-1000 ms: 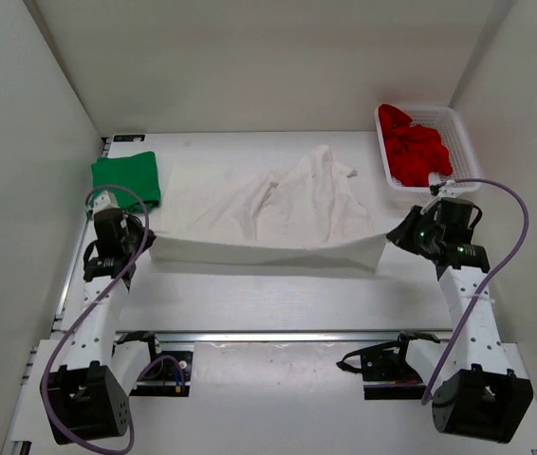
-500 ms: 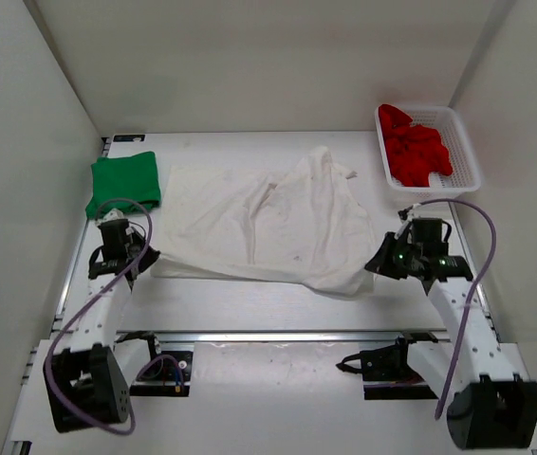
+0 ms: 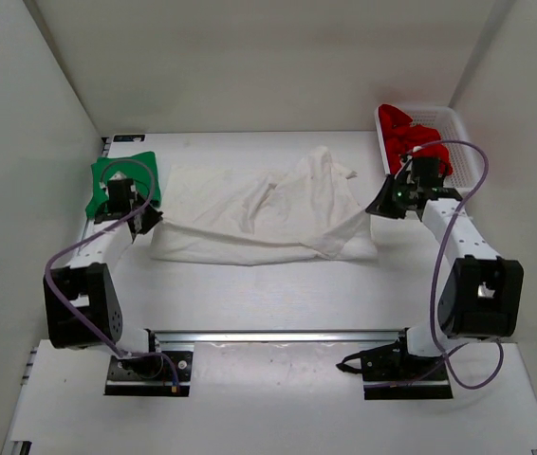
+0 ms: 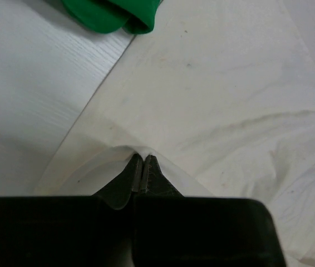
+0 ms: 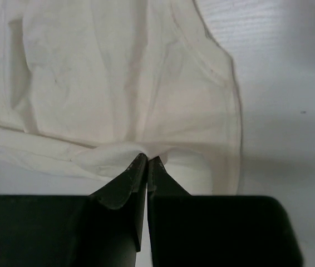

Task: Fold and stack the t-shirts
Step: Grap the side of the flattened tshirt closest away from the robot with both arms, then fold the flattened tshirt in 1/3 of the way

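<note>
Edges of the rumpled white cloth t-shirt (image 3: 249,216) sit pinched between tightly closed jaws: left gripper (image 4: 141,160) at one side, right gripper (image 5: 147,160) opposite.

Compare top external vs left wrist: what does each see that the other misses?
Only top external: the red shirt in the basket, and the right gripper shut on the white shirt at its right edge. Only left wrist: the left gripper close up, tips pressed together on a raised fold of that shirt. Both: the white shirt and the green shirt.
</note>
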You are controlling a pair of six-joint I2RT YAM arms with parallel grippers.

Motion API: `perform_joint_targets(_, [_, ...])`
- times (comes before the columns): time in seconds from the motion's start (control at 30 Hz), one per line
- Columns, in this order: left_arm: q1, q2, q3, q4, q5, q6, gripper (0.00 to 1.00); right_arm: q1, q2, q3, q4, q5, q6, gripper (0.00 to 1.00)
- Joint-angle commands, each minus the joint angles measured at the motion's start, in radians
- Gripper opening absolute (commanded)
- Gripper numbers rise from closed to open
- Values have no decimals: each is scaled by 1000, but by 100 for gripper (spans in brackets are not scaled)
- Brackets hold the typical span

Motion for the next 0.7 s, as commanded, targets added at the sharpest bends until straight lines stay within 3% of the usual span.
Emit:
perform_joint_targets(0.0, [5, 57, 79, 16, -31, 16, 0, -22, 73, 92, 49, -8, 0, 0])
perform_joint_targets(0.33, [13, 211, 181, 11, -31, 27, 0, -35, 249, 226, 98, -5, 16, 0])
perform_joint_targets(0.67, [21, 300, 242, -16, -66, 46, 0, 7, 449, 451, 18, 61, -30, 0])
